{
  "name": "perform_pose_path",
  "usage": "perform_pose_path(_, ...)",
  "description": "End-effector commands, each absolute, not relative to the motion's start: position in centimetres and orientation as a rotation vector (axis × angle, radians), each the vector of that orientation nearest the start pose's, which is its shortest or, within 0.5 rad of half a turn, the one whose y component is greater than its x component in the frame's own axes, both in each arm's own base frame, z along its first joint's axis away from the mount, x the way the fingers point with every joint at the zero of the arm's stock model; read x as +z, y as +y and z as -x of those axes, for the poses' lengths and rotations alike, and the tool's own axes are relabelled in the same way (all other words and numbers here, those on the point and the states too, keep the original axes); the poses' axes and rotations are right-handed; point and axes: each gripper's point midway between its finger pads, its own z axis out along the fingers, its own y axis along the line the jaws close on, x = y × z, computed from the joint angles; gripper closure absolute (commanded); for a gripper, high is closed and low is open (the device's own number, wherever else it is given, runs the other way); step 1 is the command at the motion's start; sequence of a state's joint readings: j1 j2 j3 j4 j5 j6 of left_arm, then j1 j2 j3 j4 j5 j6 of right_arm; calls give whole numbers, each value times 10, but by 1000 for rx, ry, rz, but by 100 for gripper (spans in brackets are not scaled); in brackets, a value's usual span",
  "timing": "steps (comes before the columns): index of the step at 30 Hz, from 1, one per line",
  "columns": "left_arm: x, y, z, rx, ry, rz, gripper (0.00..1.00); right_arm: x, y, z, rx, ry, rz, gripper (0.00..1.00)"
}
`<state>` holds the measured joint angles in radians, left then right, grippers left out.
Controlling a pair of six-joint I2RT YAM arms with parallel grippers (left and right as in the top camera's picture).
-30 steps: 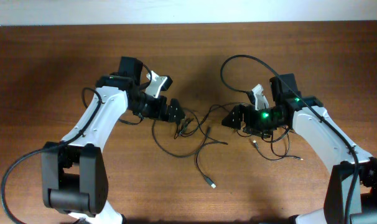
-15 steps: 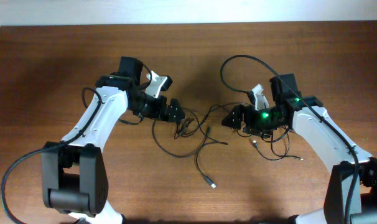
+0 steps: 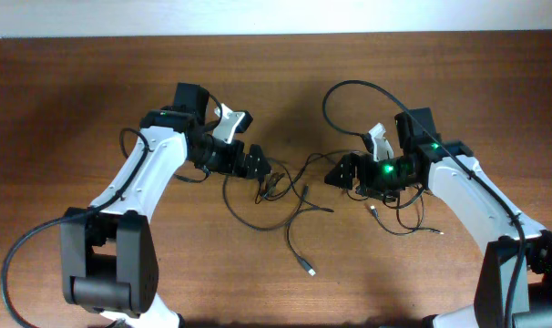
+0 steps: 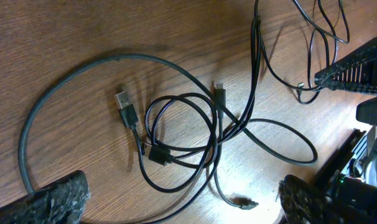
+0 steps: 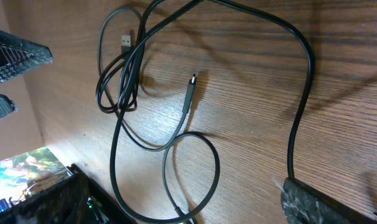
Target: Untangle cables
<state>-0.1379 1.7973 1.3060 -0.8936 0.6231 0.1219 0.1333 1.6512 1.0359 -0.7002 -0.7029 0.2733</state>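
Several thin black cables (image 3: 290,193) lie in loose crossed loops on the wooden table between my two arms. In the left wrist view the bunch (image 4: 176,143) has a small coil with a USB plug (image 4: 125,106) beside it. My left gripper (image 3: 260,168) is open and empty, its fingers wide apart just short of the coil (image 4: 182,196). My right gripper (image 3: 336,175) is open too (image 5: 185,199), over a cable loop (image 5: 195,168). One cable (image 5: 300,112) runs down to its right finger; whether it touches is unclear.
A loose plug end (image 3: 310,268) lies toward the table's front. A big cable loop (image 3: 349,91) arcs behind the right arm, and more thin cable (image 3: 405,219) lies under that arm. The other gripper shows in each wrist view (image 4: 356,62) (image 5: 14,56).
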Motion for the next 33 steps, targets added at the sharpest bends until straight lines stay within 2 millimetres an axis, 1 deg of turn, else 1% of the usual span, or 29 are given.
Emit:
perform_pose_path(1, 102, -149, -347, -902, 2774, -461, 1, 88, 152, -312, 1077, 2830, -49, 1)
perform_pose_path(8, 102, -149, -347, -902, 2773, -461, 1, 88, 152, -312, 1079, 2831, -53, 1)
perform_pose_path(10, 103, -149, -349, -900, 2765, -463, 1, 91, 156, -306, 1135, 2847, -102, 2)
perform_pose_path(12, 104, -150, -353, -893, 2746, -470, 1, 89, 155, -300, 1138, 2876, -119, 2)
perform_pose_path(13, 105, -150, -356, -888, 2730, -474, 1, 95, 159, -300, 1199, 2858, -113, 1)
perform_pose_path(14, 105, -150, -356, -889, 2729, -475, 1, 106, 166, -300, 1300, 2820, -99, 5)
perform_pose_path(15, 104, -150, -355, -890, 2735, -473, 8, 117, 171, -302, 1360, 2779, -50, 37)
perform_pose_path(16, 104, -149, -355, -890, 2738, -468, 39, 122, 171, -303, 1354, 2773, -31, 49)
perform_pose_path(17, 103, -147, -357, -881, 2755, -418, 90, 137, 175, -304, 1333, 2741, 56, 85)
perform_pose_path(18, 100, -141, -360, -841, 2783, -346, 100, 148, 178, -304, 1320, 2720, 100, 96)
perform_pose_path(19, 96, -131, -364, -775, 2812, -265, 100, 153, 178, -305, 1289, 2716, 116, 96)
perform_pose_path(21, 87, -106, -373, -606, 2866, -54, 100, 162, 179, -311, 1137, 2699, 176, 96)
perform_pose_path(22, 85, -101, -374, -562, 2876, 7, 100, 167, 181, -314, 1135, 2678, 194, 94)
perform_pose_path(24, 84, -100, -374, -540, 2882, 26, 100, 169, 183, -317, 1146, 2656, 204, 92)
perform_pose_path(25, 83, -98, -374, -521, 2886, 29, 100, 172, 186, -316, 1171, 2639, 222, 92)
perform_pose_path(27, 79, -92, -373, -473, 2897, 64, 98, 172, 198, -309, 1184, 2646, 273, 85)
perform_pose_path(28, 77, -91, -372, -471, 2901, 66, 96, 171, 208, -304, 1184, 2653, 315, 79)
perform_pose_path(30, 74, -91, -372, -472, 2899, 64, 92, 163, 217, -301, 1084, 2670, 373, 74)
perform_pose_path(31, 72, -92, -371, -475, 2899, 63, 88, 159, 224, -301, 1011, 2669, 411, 72)
perform_pose_path(32, 72, -93, -369, -491, 2906, 60, 88, 159, 228, -302, 998, 2658, 428, 72)
perform_pose_path(33, 72, -98, -365, -518, 2913, 4, 86, 159, 230, -307, 963, 2648, 415, 71)
